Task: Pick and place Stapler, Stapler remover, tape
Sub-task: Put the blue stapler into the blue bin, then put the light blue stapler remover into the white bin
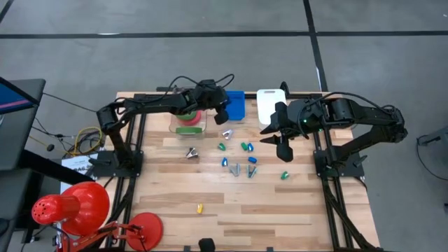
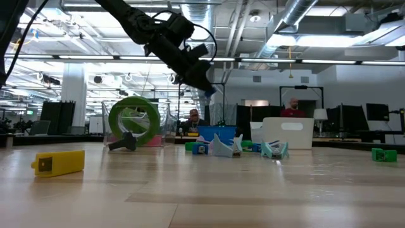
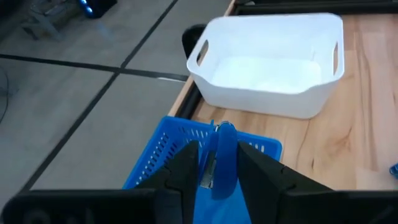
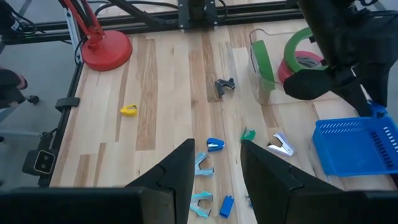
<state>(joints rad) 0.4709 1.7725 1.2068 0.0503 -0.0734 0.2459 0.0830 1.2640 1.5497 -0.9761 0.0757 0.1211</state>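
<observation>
While gripping a blue stapler (image 3: 222, 158), left tool (image 3: 217, 163) above blue basket's (image 3: 163, 146) rim.

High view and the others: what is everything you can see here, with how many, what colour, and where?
tape rolls: three, two green and one red-pink, in clear container
basket: one, blue, far edge
bin: one, white, beside basket
small items: about ten, blue, green, silver, one yellow, scattered mid-table
lamp: one, red, near-left corner
left end effector: over basket, shut on blue item
right end effector: open, empty, near bin
</observation>
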